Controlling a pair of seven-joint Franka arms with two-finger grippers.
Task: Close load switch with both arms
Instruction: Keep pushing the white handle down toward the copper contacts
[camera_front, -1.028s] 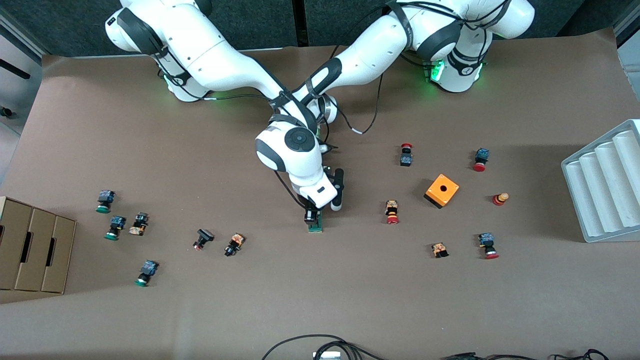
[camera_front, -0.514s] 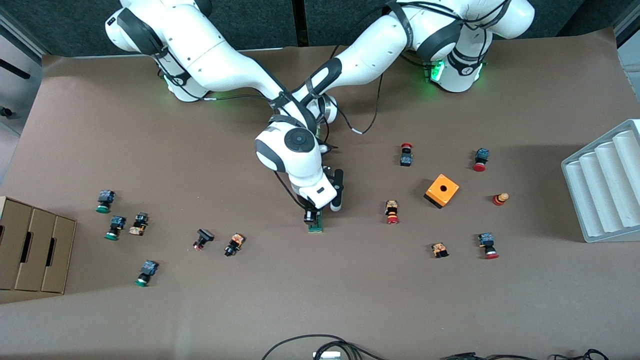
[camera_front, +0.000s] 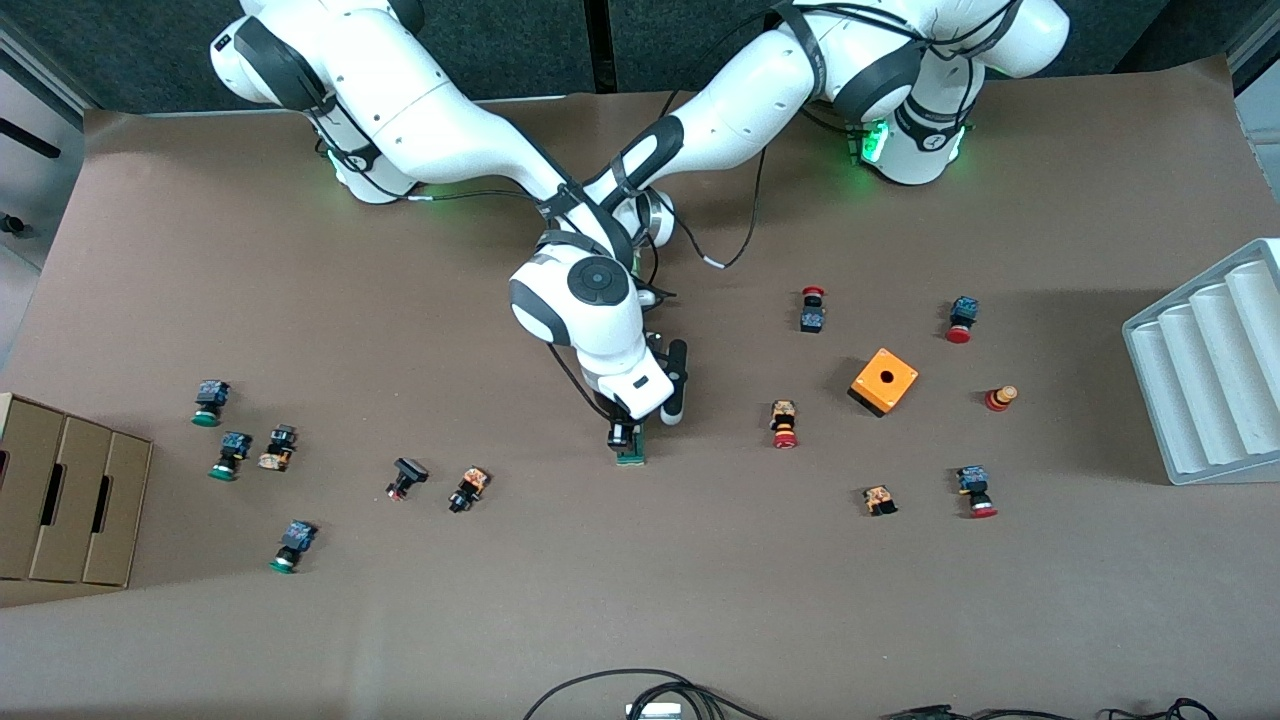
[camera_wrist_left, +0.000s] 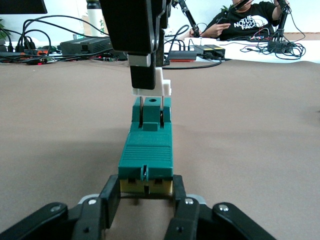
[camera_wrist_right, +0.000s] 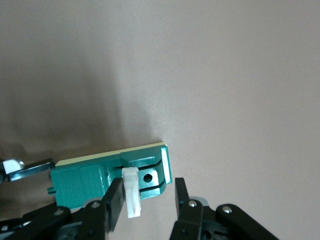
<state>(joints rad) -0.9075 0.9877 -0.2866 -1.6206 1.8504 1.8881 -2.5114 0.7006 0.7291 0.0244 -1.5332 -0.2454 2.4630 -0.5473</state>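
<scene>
The dark-green load switch (camera_front: 630, 452) lies mid-table, lengthwise toward the front camera. My left gripper (camera_wrist_left: 146, 187) is shut on the switch (camera_wrist_left: 147, 150) at its end farther from the front camera; in the front view it is hidden under the right arm's hand. My right gripper (camera_front: 625, 432) comes down from above at the switch's nearer end. It is open around the white handle (camera_wrist_right: 131, 197), one finger (camera_wrist_right: 114, 195) against the handle, the other (camera_wrist_right: 181, 192) apart from it. The left wrist view shows the handle (camera_wrist_left: 159, 87) raised under that right gripper (camera_wrist_left: 145, 75).
An orange cube box (camera_front: 884, 381) and several red-capped push buttons (camera_front: 784, 424) lie toward the left arm's end. Green-capped buttons (camera_front: 230, 455) and a cardboard box (camera_front: 70, 500) lie toward the right arm's end. A grey ridged tray (camera_front: 1210, 370) stands at the table edge.
</scene>
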